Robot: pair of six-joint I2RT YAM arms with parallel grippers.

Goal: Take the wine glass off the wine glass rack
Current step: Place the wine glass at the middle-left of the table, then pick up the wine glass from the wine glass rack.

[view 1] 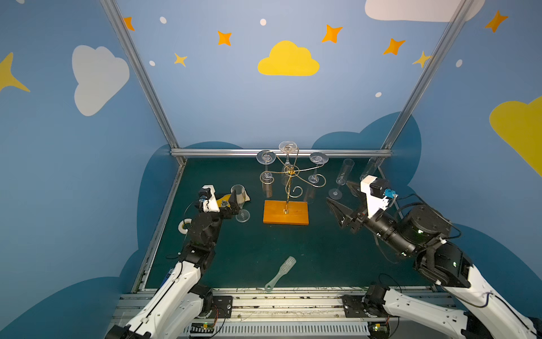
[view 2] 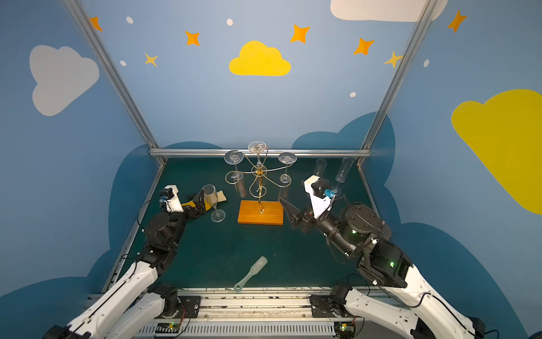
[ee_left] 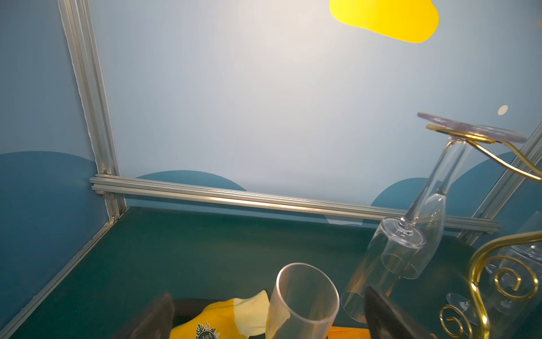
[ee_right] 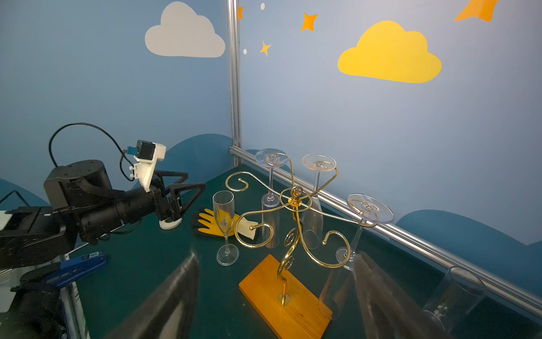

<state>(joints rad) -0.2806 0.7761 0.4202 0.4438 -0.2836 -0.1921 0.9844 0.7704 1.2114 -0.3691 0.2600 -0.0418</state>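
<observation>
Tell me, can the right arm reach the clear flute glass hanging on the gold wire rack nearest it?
Probably yes: the open right gripper faces the clear hanging glass, nothing standing between them.

Left gripper (ee_right: 196,179) hovers low and right gripper (view 1: 337,190) high, both with jaws spread wide

Mid-table, wine glass rack (view 1: 286,212), upright wine glass (view 1: 240,193) just left of it, glove (view 1: 225,196) behind that glass.

Robot lab booth: aluminium frame (view 1: 141,73)
</observation>
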